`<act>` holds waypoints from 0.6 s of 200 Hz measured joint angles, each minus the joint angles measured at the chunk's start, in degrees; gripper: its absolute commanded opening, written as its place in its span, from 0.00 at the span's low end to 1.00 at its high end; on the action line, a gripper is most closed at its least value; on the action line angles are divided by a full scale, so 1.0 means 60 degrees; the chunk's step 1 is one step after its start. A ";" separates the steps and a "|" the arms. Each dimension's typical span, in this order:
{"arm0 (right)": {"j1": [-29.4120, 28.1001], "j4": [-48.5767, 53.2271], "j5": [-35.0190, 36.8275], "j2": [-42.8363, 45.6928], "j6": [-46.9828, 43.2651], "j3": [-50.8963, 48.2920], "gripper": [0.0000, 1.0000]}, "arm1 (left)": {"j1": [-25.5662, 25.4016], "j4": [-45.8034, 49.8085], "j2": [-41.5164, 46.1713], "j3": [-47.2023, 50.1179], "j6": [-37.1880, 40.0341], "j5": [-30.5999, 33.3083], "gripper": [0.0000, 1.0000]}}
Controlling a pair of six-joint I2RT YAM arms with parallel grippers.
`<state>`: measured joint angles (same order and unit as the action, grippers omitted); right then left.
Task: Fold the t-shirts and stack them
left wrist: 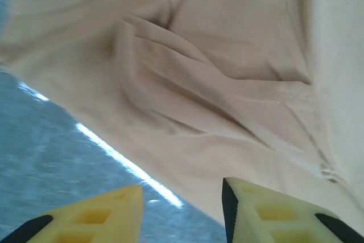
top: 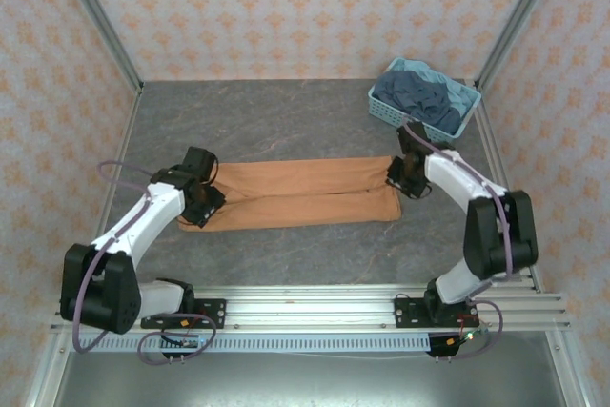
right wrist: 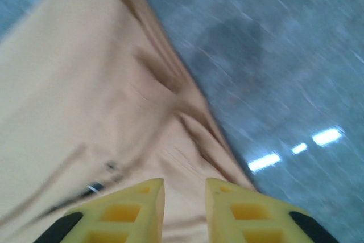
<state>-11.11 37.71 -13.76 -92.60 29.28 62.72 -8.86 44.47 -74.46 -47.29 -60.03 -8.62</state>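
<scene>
In the top view, the orange-tan t-shirt [top: 295,193] is seen folded into a long, narrow band, laid from left to right across the middle of the frame on the gray table [top: 286,121]. The left gripper [top: 197,188] is held down over the band's left end, and the right gripper [top: 405,176] over its right end. The dark navy t-shirts [top: 415,97] are heaped in the light blue basket [top: 381,113] at the upper right of the frame, just beyond the right arm.

In the left wrist view, the left gripper [left wrist: 182,192] is shown with its yellow fingers [left wrist: 261,214] parted; nothing is gripped, and bare table is seen through the gap beside the creased hem of the cloth.

In the right wrist view, which is blurred, the right gripper [right wrist: 185,185] is shown with only a narrow gap between its fingers [right wrist: 239,211]. Nothing is seen caught there, and the shirt's edge is seen beneath the tips.
</scene>
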 measured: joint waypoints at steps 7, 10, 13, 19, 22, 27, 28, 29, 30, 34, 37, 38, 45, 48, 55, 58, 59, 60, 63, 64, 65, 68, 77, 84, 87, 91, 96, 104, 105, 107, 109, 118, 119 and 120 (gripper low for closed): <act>-0.0044 -0.0069 -0.0004 -0.0397 -0.0142 0.0452 0.22 | -0.0025 -0.0178 -0.0255 -0.0004 -0.0277 -0.0069 0.37; -0.0091 -0.0076 0.0000 -0.0678 -0.0251 0.0761 0.22 | -0.0025 -0.0270 -0.0415 -0.0011 -0.0430 -0.0076 0.37; -0.0113 -0.0106 0.0007 -0.0838 -0.0270 0.0962 0.22 | -0.0025 -0.0324 -0.0539 -0.0022 -0.0528 -0.0087 0.36; -0.0186 -0.0160 0.0007 -0.1231 -0.0401 0.1388 0.21 | -0.0025 -0.0430 -0.0856 -0.0073 -0.0747 -0.0098 0.36; -0.0222 -0.0211 0.0011 -0.1421 -0.0477 0.1588 0.21 | -0.0025 -0.0463 -0.0929 -0.0095 -0.0787 -0.0098 0.35; -0.0291 -0.0251 0.0011 -0.1741 -0.0557 0.1912 0.21 | -0.0025 -0.0495 -0.1162 -0.0160 -0.0933 -0.0073 0.35; -0.0291 -0.0251 0.0011 -0.1741 -0.0557 0.1912 0.21 | -0.0025 -0.0495 -0.1162 -0.0160 -0.0933 -0.0073 0.35; -0.0317 -0.0273 0.0011 -0.1858 -0.0608 0.2025 0.21 | -0.0025 -0.0503 -0.1275 -0.0211 -0.0973 -0.0069 0.35; -0.0317 -0.0273 0.0011 -0.1858 -0.0608 0.2025 0.21 | -0.0025 -0.0510 -0.1319 -0.0229 -0.0991 -0.0066 0.34; -0.0372 -0.0357 0.0011 -0.2076 -0.0667 0.2208 0.20 | -0.0025 -0.0517 -0.1501 -0.0313 -0.1038 -0.0029 0.34; -0.0404 -0.0350 0.0011 -0.2237 -0.0725 0.2328 0.19 | -0.0025 -0.0514 -0.1614 -0.0393 -0.1078 -0.0018 0.34; -0.0423 -0.0313 0.0015 -0.2320 -0.0754 0.2401 0.19 | -0.0022 -0.0525 -0.1767 -0.0470 -0.1111 -0.0007 0.34; -0.0481 -0.0262 0.0047 -0.2656 -0.0816 0.2685 0.18 | -0.0022 -0.0550 -0.2076 -0.0681 -0.1184 0.0015 0.33; -0.0506 -0.0259 0.0047 -0.2798 -0.0827 0.2787 0.17 | -0.0015 -0.0576 -0.2273 -0.0805 -0.1217 0.0018 0.33; -0.0550 -0.0259 0.0051 -0.3158 -0.0896 0.2987 0.16 | 0.0007 -0.0663 -0.2641 -0.1031 -0.1260 0.0029 0.31; -0.0568 -0.0244 0.0073 -0.3308 -0.0900 0.3056 0.16 | 0.0022 -0.0681 -0.2816 -0.1151 -0.1271 0.0029 0.30; -0.0572 -0.0248 0.0084 -0.3340 -0.0903 0.3064 0.16 | 0.0022 -0.0681 -0.2816 -0.1151 -0.1271 0.0029 0.30; -0.0576 -0.0244 0.0084 -0.3388 -0.0911 0.3078 0.16 | 0.0029 -0.0685 -0.2903 -0.1206 -0.1275 0.0033 0.30; -0.0583 -0.0237 0.0091 -0.3497 -0.0907 0.3096 0.15 | 0.0051 -0.0699 -0.3129 -0.1359 -0.1275 0.0044 0.30; -0.0583 -0.0229 0.0098 -0.3523 -0.0911 0.3100 0.15 | 0.0055 -0.0710 -0.3173 -0.1384 -0.1275 0.0047 0.30; -0.0586 -0.0222 0.0109 -0.3577 -0.0918 0.3100 0.15 | 0.0062 -0.0721 -0.3224 -0.1410 -0.1275 0.0055 0.29; -0.0586 -0.0197 0.0120 -0.3643 -0.0925 0.3096 0.15 | 0.0098 -0.0743 -0.3424 -0.1526 -0.1268 0.0066 0.29; -0.0579 -0.0109 0.0200 -0.3840 -0.0903 0.2994 0.15 | 0.0186 -0.0794 -0.3898 -0.1814 -0.1246 0.0091 0.28; -0.0579 -0.0120 0.0244 -0.3738 -0.0885 0.2929 0.15 | 0.0284 -0.0688 -0.4320 -0.2197 -0.1228 0.0080 0.28; -0.0576 -0.0124 0.0310 -0.3665 -0.0852 0.2852 0.15 | 0.0306 -0.0652 -0.4404 -0.2299 -0.1202 0.0087 0.28; -0.0576 -0.0138 0.0339 -0.3552 -0.0831 0.2710 0.15 | 0.0350 -0.0605 -0.4568 -0.2575 -0.1162 0.0098 0.28; -0.0576 -0.0149 0.0382 -0.3410 -0.0758 0.2488 0.15 | 0.0401 -0.0597 -0.4779 -0.2856 -0.1035 0.0131 0.28; -0.0579 -0.0109 0.0404 -0.3115 -0.0608 0.1971 0.15 | 0.0492 -0.0565 -0.5308 -0.3563 -0.0867 0.0193 0.28; -0.0579 -0.0109 0.0397 -0.3082 -0.0605 0.1916 0.15 | 0.0499 -0.0565 -0.5362 -0.3632 -0.0841 0.0193 0.28; -0.0579 -0.0135 0.0401 -0.2965 -0.0557 0.1759 0.15 | 0.0510 -0.0561 -0.5533 -0.3829 -0.0754 0.0200 0.29; -0.0579 -0.0175 0.0404 -0.2878 -0.0506 0.1657 0.15 | 0.0528 -0.0528 -0.5734 -0.4080 -0.0681 0.0219 0.29; -0.0605 -0.0186 0.0361 -0.2342 -0.0295 0.0933 0.15 | 0.0579 -0.0444 -0.6437 -0.5078 -0.0441 0.0226 0.29; -0.0608 -0.0186 0.0353 -0.2288 -0.0259 0.0856 0.15 | 0.0590 -0.0452 -0.6510 -0.5176 -0.0404 0.0226 0.29; -0.0619 -0.0189 0.0357 -0.2189 -0.0175 0.0718 0.15 | 0.0601 -0.0448 -0.6612 -0.5311 -0.0353 0.0222 0.29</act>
<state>-14.83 36.58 -11.62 -105.73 28.23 67.02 -5.26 41.78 -114.13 -79.15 -62.15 -7.29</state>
